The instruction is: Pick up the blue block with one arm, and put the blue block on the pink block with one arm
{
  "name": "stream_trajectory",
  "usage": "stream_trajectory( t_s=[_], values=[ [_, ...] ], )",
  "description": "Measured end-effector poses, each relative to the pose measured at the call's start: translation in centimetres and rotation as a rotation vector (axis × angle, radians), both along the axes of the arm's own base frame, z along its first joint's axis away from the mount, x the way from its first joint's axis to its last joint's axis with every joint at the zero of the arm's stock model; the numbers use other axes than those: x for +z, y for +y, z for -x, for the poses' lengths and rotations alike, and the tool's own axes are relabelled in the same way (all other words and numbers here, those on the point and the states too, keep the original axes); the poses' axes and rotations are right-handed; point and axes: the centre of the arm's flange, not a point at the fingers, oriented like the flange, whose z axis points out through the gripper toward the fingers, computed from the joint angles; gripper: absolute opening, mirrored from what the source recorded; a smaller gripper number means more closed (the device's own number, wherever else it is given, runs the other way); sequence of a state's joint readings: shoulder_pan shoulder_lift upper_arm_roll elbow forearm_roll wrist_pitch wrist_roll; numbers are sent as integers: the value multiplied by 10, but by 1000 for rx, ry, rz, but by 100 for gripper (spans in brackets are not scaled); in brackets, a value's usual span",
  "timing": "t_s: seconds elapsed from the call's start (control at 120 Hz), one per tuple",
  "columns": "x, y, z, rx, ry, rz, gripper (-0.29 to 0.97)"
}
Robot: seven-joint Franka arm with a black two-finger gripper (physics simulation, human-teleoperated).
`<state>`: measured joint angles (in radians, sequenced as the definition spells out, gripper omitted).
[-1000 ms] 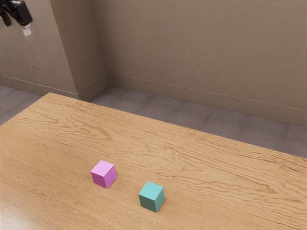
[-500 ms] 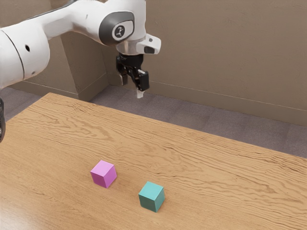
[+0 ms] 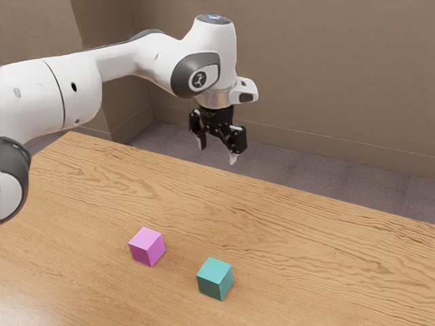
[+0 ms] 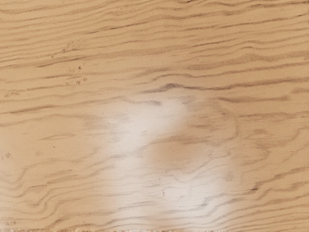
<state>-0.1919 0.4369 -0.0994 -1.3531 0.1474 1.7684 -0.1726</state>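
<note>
**Counter** (image 3: 326, 231). A wood-grain surface, cut off by the exterior view's left, right and bottom borders. Part of its left edge shows, and its far edge runs on a slant well behind the pink block (image 3: 147, 246). Past that edge lie grey floor (image 3: 292, 163) and a tan wall (image 3: 326, 61). In the wrist view the counter (image 4: 154, 58) appears as close grain with a pale, blurred patch (image 4: 145, 159). What the patch is cannot be made out.

**Arm** (image 3: 102, 75). It is white and enters from the exterior view's left, and that border cuts off its base and lower links. Its last joint stands high above and behind the pink block.

**Tool** (image 3: 217, 153). It is black and hangs fingers-down, well above and behind the pink block. The fingers (image 3: 233, 157) are spread wide and grip nothing.

**Pink block**. It rests flat on the counter. Bare wood surrounds it on every side, and three of its faces show.

**Blue block** (image 3: 215, 278). Its colour reads as teal. It rests flat on the counter near the pink block, toward the exterior view's right and closer to the camera. A strip of bare wood separates the two blocks, so they do not touch. The blue block is seen whole, close to the exterior view's bottom border. Open counter stretches from it toward the exterior view's right.
</note>
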Motion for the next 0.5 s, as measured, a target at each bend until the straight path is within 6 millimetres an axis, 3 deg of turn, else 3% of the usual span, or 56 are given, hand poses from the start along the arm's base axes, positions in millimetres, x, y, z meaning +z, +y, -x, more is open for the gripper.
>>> stream_trajectory(
  t_s=[0.308,0.5],
  values=[
    [-66,-22,-5,130,11,32,63],
    [-81,-77,13,164,-8,39,62]
  ],
)
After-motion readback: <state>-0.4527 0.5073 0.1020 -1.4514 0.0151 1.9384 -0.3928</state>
